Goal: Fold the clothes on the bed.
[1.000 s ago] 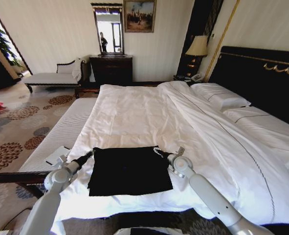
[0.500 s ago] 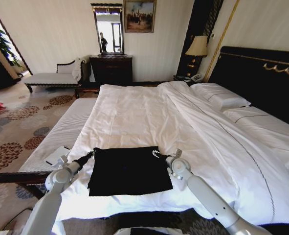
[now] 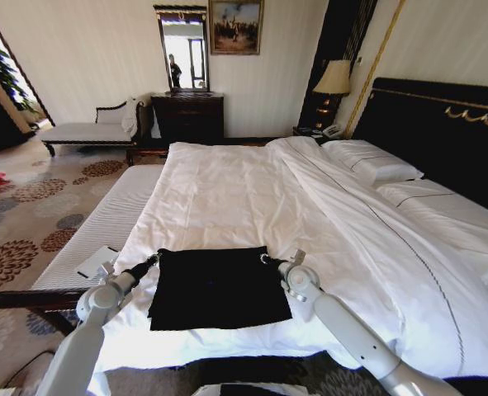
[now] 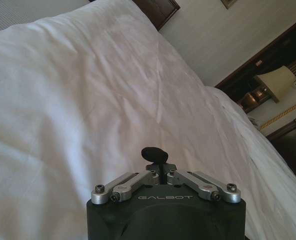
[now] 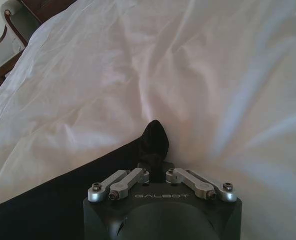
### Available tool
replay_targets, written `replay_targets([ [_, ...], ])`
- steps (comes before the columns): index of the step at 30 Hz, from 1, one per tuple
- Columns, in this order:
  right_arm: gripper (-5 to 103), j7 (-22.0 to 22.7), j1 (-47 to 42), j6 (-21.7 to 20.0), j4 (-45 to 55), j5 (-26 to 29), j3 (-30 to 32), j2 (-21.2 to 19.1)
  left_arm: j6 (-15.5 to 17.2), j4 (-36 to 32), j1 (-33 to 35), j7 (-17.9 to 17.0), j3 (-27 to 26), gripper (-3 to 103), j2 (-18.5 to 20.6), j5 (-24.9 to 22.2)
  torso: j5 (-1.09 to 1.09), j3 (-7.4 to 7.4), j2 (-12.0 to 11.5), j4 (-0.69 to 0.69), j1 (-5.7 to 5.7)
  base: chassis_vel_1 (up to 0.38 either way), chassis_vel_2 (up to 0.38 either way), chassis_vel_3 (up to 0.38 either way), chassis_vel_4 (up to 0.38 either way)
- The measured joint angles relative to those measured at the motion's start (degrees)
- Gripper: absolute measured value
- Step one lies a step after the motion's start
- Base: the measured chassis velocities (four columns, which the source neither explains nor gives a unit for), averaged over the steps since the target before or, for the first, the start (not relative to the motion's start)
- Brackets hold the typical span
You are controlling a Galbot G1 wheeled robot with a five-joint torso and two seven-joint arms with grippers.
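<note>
Left pincer (image 3: pixel 155 256) pressed together on the far left corner of the black T-shirt (image 3: pixel 219 286), a small dark tuft of cloth poking out between the closed fingers in the left wrist view (image 4: pixel 154 154). Right pincer (image 3: pixel 264 258) likewise pinching the far right corner, a peak of black fabric standing up from the closed fingers in the right wrist view (image 5: pixel 154 139), the rest of the cloth trailing away toward the robot. Both grips set on the edge farthest from the robot, one at each end, and roughly level with one another: judged to keep that edge taut and straight so the cloth can be carried as one sheet rather than bunching in the middle.

Shirt itself lying as a dark, nearly square panel, flat on the white duvet near the foot of the bed (image 3: pixel 252 198), its near edge close to the mattress end. No lettering visible, so either face down or already doubled over; cannot tell which. Fold judged under way rather than finished.

Beyond the shirt, wide smooth white bedding, pillows (image 3: pixel 374 163) up by the black headboard (image 3: pixel 442 124). Off to the left, patterned carpet (image 3: pixel 29 214), a chaise bench (image 3: pixel 87 130) and a dark dresser (image 3: pixel 187 115) against the far wall.
</note>
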Motion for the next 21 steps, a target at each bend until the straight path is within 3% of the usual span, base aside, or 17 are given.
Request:
replay_targets([
  [2, 12, 0.0, 0.1, 0.1, 0.0, 0.0, 0.0, 0.0, 0.0, 0.0, 0.0, 0.0, 0.0, 2, 0.0, 0.0, 0.00, 0.00, 0.0, 0.00, 0.00, 0.000, 0.000, 0.000, 0.000],
  [5, 2, 0.0, 0.4, 0.2, 0.7, 0.3, 0.0, 0.1, -0.1, -0.1, 0.0, 0.0, -0.2, 2, 0.3, -0.1, 0.00, 0.00, 0.0, 0.00, 0.00, 0.000, 0.000, 0.000, 0.000],
  [17, 2, -0.1, 1.3, 1.8, 6.5, 1.6, 2.9, -1.7, -1.3, 0.1, -1.5, 0.6, -1.2, 2, 0.5, -1.2, 0.00, 0.00, 0.0, 0.00, 0.00, 0.000, 0.000, 0.000, 0.000],
  [21, 2, -2.6, 1.5, 5.0, 6.5, 1.6, 5.2, -1.7, -3.4, -0.2, -2.9, 1.2, -1.8, 2, 0.1, -4.2, 0.00, 0.00, 0.0, 0.00, 0.00, 0.000, 0.000, 0.000, 0.000],
])
